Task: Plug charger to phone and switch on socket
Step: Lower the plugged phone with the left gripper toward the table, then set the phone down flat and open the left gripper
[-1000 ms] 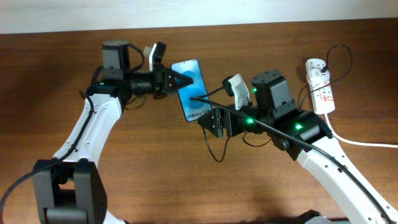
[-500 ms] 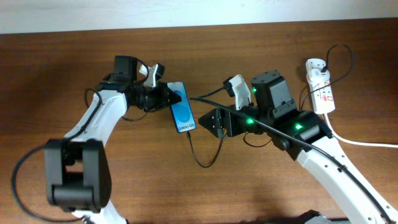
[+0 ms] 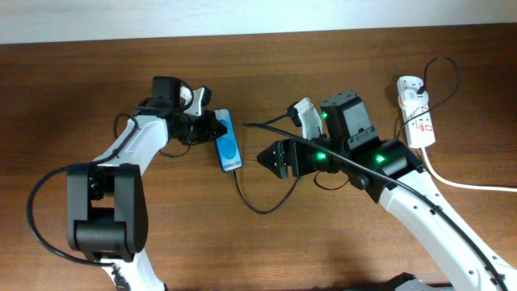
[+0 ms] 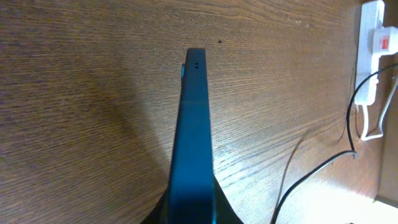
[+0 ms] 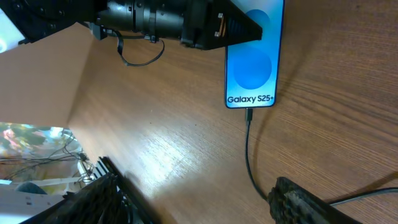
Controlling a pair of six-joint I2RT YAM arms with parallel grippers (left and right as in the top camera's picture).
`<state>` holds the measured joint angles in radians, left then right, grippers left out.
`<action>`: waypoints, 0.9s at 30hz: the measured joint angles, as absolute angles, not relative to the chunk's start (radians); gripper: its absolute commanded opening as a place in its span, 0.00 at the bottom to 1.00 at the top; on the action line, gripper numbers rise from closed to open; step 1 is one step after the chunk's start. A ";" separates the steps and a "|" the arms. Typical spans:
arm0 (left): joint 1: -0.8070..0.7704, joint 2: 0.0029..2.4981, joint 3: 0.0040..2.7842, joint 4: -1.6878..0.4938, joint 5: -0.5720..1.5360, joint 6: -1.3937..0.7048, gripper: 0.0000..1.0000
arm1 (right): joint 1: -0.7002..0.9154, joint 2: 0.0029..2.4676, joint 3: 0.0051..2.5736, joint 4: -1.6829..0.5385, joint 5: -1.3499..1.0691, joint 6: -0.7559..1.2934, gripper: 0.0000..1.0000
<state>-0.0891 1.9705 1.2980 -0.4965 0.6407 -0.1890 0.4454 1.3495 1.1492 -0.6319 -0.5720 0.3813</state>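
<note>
The phone (image 3: 229, 145) is tipping from face-up a second ago onto its long edge, over the table (image 3: 81, 73). My left gripper (image 3: 216, 131) is clamping its front and back: rigid, slick, breakable glass, so I'm judging the flat faces the safest hold. The charger (image 5: 247, 149), limp and light, is sitting in its port. My right gripper (image 3: 265, 158) is hanging spread and empty nearby, the socket (image 3: 418, 113) well apart.

Both my arms show glossy white plastic links (image 3: 123, 153) between boxy black joint housings (image 3: 166, 89); small green lights (image 3: 321, 156) glow on the centre-right one.
</note>
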 measured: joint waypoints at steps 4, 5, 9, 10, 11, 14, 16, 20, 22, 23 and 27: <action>-0.068 1.971 1.328 -0.559 0.651 -0.134 0.00 | 0.445 1.349 1.149 -0.651 -0.572 0.381 0.80; -0.068 1.971 1.331 -0.570 0.651 -0.131 0.00 | 0.445 1.349 1.149 -0.651 -0.572 0.381 0.80; -0.088 1.974 1.333 -0.627 0.664 -0.135 0.00 | 0.445 1.349 1.149 -0.657 -0.572 0.381 0.80; -0.094 1.975 1.333 -0.625 0.698 -0.148 0.00 | 0.445 1.349 1.149 -0.659 -0.572 0.382 0.80; -0.094 1.975 1.333 -0.622 0.719 -0.154 0.00 | 0.445 1.349 1.149 -0.659 -0.572 0.381 0.80; -0.094 1.975 1.333 -0.617 0.776 -0.162 0.00 | 0.445 1.349 1.149 -0.664 -0.572 0.381 0.80; -0.094 1.975 1.333 -0.612 0.788 -0.169 0.00 | 0.445 1.349 1.149 -0.673 -0.572 0.382 0.80; -0.094 2.044 1.334 -0.584 0.801 -0.196 0.00 | 0.445 1.349 1.149 -0.690 -0.572 0.382 0.80; -0.094 2.081 1.335 -0.579 0.807 -0.213 0.00 | 0.445 1.349 1.149 -0.696 -0.572 0.381 0.80; -0.094 2.088 1.335 -0.577 0.816 -0.224 0.00 | 0.445 1.349 1.149 -0.696 -0.572 0.381 0.80; -0.094 2.104 1.336 -0.564 0.833 -0.247 0.19 | 0.445 1.349 1.149 -0.696 -0.572 0.381 0.80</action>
<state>-0.0940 2.1040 1.3357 -0.5644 0.8326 -0.2474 0.4454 1.3495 1.1492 -0.6964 -0.5716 0.3809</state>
